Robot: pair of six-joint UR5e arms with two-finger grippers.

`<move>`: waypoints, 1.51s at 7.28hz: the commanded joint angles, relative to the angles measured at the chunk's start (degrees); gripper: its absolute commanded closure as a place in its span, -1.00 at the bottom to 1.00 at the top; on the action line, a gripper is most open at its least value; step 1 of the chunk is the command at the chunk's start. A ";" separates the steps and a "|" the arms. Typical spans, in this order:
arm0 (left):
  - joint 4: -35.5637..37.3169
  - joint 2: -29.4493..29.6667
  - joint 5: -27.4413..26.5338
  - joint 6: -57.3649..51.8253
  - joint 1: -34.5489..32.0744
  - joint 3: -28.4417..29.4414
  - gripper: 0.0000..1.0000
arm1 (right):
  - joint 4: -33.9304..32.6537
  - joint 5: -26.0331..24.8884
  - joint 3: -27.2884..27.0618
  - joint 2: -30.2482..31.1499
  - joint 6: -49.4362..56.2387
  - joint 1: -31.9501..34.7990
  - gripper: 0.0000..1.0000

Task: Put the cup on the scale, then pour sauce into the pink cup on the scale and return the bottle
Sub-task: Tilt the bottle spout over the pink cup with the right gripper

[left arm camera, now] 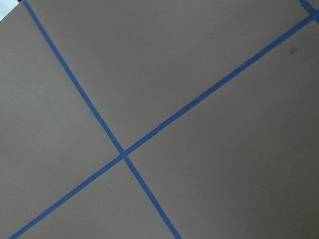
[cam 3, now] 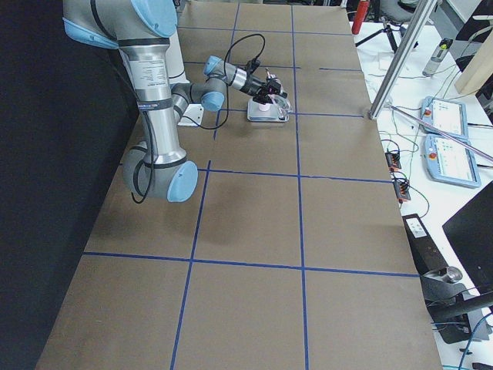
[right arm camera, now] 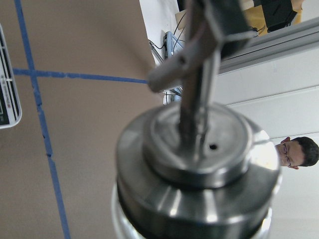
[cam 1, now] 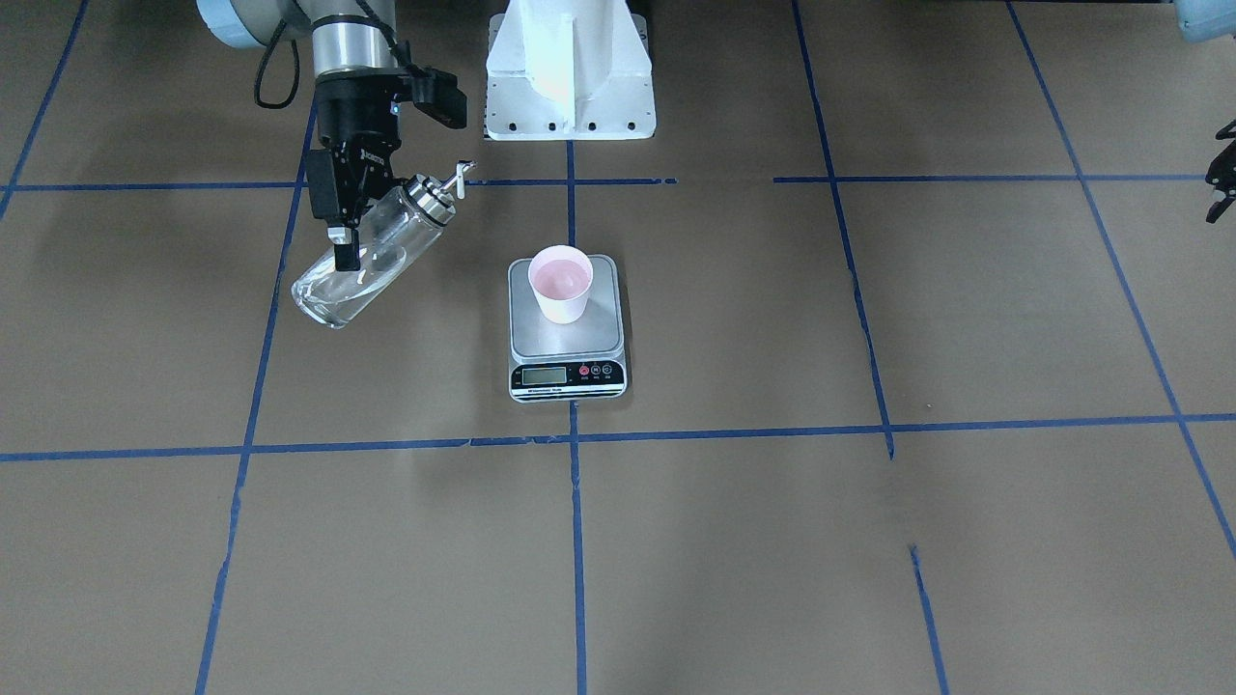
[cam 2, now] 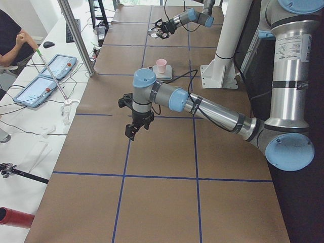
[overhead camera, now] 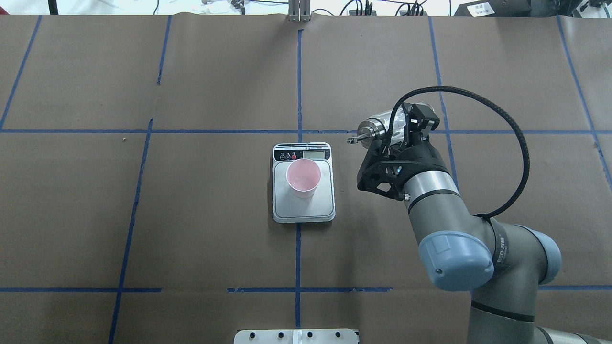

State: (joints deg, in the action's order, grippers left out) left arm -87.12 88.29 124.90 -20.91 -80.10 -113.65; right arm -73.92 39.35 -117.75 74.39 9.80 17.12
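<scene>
Out to the right of the scale [cam 1: 568, 333], my right pincer [cam 1: 345, 253] is clamped across the glass body of the bottle [cam 1: 323, 290] and holds it clear of the table. The bottle is tipped well over. Its long axis runs across the table towards the scale, base away and spout [cam 1: 462, 177] leading. The sauce, as far as I can make it out, pools along the low side of the glass.

The cup [cam 1: 561, 282] stands upright on the scale's platform, towards the end away from the display. From my spout it lies to my left and a little closer to my base. The spout stops short of the scale's edge, not over the cup. I judge the pour needs a shift left and back before any more tilt.

My left pincer [cam 2: 134, 129] hangs well apart on the far side. It is wide open. The right arm is plainly the nearer.
</scene>
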 commanded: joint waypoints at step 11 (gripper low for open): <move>0.02 -0.14 0.43 -1.77 -2.78 4.23 -1.00 | -16.96 -7.96 7.88 -9.17 9.01 -2.53 1.00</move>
State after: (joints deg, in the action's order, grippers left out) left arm -87.09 88.15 125.32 -22.68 -82.79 -109.87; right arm -90.40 33.24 -111.15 65.56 18.81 14.89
